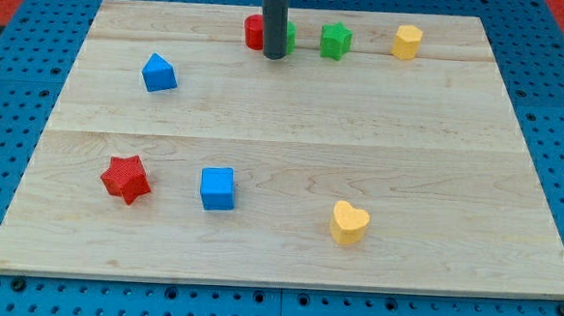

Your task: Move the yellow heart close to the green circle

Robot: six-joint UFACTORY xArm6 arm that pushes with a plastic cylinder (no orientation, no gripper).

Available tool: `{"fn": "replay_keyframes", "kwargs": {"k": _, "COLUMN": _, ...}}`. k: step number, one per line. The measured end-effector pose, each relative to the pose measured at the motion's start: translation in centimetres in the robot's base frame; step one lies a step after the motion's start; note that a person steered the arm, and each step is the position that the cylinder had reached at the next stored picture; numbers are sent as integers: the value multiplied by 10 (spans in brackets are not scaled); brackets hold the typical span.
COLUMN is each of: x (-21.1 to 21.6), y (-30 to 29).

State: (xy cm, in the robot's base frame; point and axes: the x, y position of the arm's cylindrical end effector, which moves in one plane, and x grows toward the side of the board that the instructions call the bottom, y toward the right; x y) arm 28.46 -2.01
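The yellow heart [349,222] lies near the view's bottom, right of centre. The green circle [289,35] is at the view's top centre, mostly hidden behind the rod; only a green sliver shows. My tip [274,55] rests just in front of the green circle and a red block [255,31] that sits against the circle's left side. The tip is far from the yellow heart, up and to the left of it.
A green star [335,41] and a yellow hexagon-like block [407,42] sit at the top right. A blue house-shaped block [159,73] is at upper left. A red star [126,179] and a blue cube [217,188] are at lower left. The wooden board [457,138] lies on a blue pegboard.
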Motion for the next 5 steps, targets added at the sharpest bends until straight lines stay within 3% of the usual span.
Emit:
{"fn": "replay_keyframes", "kwargs": {"k": 1, "x": 31, "y": 31}}
{"fn": "replay_keyframes", "kwargs": {"k": 3, "x": 222, "y": 157}}
{"fn": "replay_keyframes", "kwargs": {"k": 4, "x": 303, "y": 162}}
{"fn": "replay_keyframes", "kwargs": {"k": 5, "x": 311, "y": 83}}
